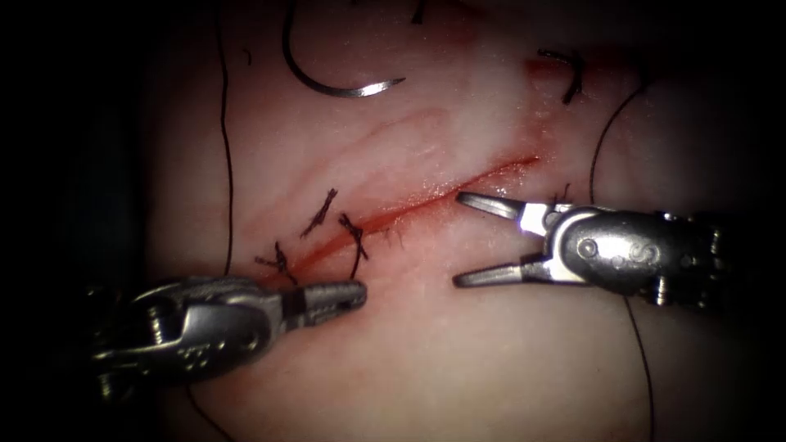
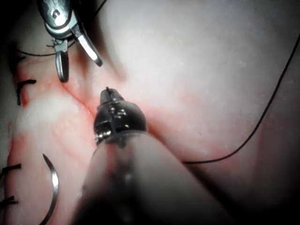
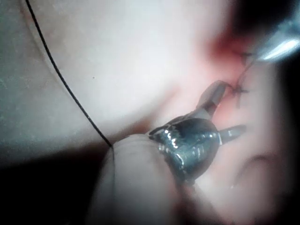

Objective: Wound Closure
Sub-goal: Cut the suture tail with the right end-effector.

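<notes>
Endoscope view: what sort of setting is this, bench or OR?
Likely a suturing practice bench: a slab of tissue with a partly stitched cut, a loose needle lying on it, and the shut left tool and open right tool, the left holding suture thread, the right empty.

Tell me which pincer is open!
The right pincer, on the right of the cut: its jaws are spread wide and hold nothing. The left pincer is shut on the suture thread. The needle lies loose on the tissue.

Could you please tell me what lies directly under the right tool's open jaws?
Between the open jaws of the right tool shows bare tissue, just right of the cut; it holds nothing. The tool's body covers the tissue beneath it. The needle lies free, far off.
</notes>
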